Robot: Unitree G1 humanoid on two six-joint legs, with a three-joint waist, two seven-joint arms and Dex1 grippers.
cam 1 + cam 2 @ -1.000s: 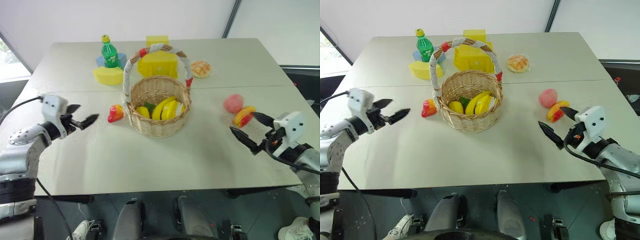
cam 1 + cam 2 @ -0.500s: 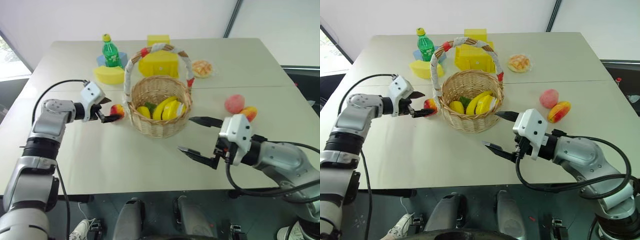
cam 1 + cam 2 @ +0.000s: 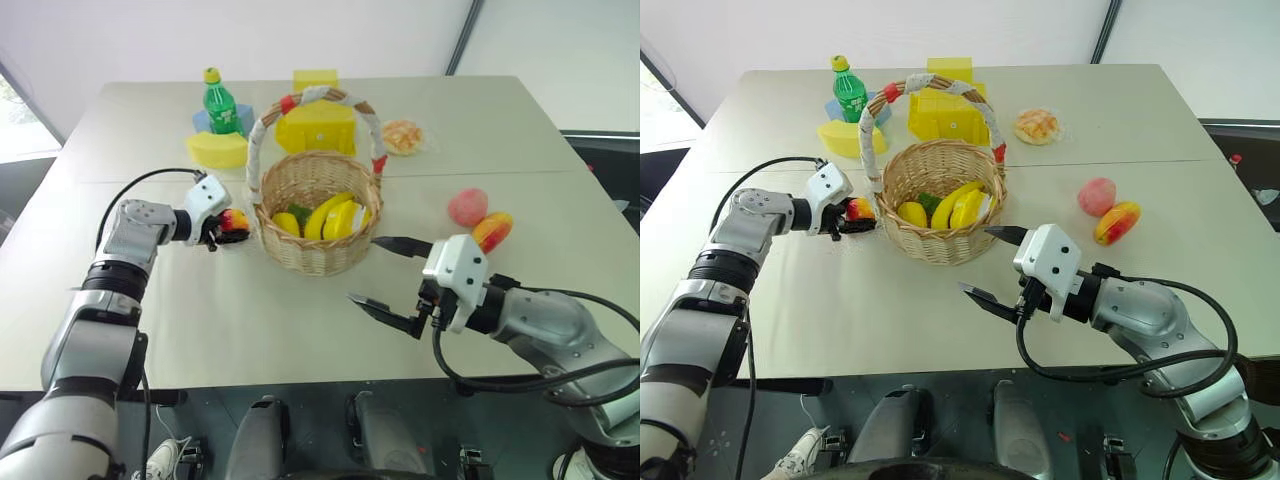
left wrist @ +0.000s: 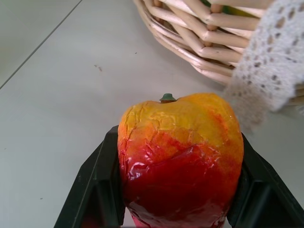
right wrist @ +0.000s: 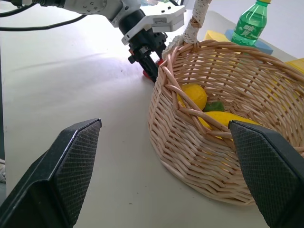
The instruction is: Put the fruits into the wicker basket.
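The small red-and-yellow fruit [image 4: 180, 156] sits on the table just left of the wicker basket [image 3: 316, 212], and my left gripper [image 3: 228, 228] is shut on it, one black finger [image 4: 95, 190] on each side. The round pink peach [image 3: 467, 207] and the oblong mango [image 3: 492, 231] lie side by side on the table to the basket's right. My right gripper [image 3: 364, 269] hovers open and holding nothing in front of the basket's near right side, pointing toward it. In the right wrist view the basket [image 5: 190, 142] lies between its spread fingers [image 5: 71, 166].
Yellow bananas and other toy food [image 3: 330, 215] lie inside the basket. Behind it stand a green bottle [image 3: 220, 100], a yellow box-shaped block [image 3: 318, 120] and a yellow half-round block [image 3: 216, 150]. A bread bun [image 3: 402, 136] lies at the back right.
My left gripper reached right to the small fruit and shut on it. My right arm swung left from beside the mango to the basket's front and stayed open.
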